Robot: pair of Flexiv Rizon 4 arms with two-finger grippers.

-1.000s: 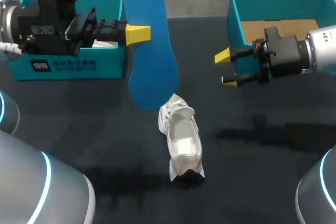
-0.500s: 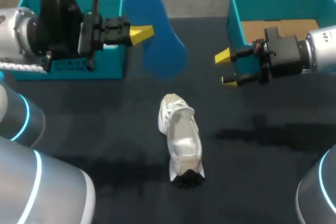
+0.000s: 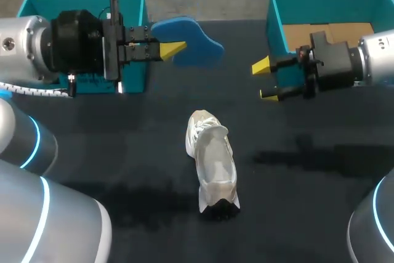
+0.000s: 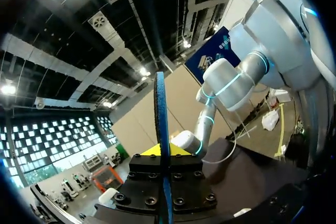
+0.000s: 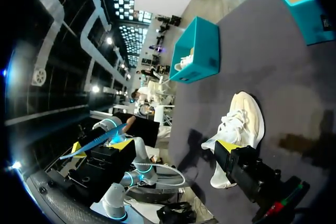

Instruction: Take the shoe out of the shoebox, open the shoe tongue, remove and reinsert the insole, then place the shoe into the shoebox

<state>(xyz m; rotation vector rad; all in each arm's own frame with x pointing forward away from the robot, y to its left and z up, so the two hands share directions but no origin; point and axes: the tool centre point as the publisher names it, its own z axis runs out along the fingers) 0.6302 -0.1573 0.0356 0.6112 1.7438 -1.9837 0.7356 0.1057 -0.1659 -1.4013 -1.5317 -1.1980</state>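
insole (image 3: 196,44) tipped more upright, left tool (image 3: 173,49) clamping | shoe (image 3: 213,163) unmoved | right tool (image 3: 263,80) parted

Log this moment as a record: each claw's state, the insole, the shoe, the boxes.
left claw: shut on the insole
insole: blue, held in the air beside the left box
right claw: open, empty, by the right box
shoe: white, upright on the table, outside both boxes, touched by neither claw
step: insole out, not yet reinserted
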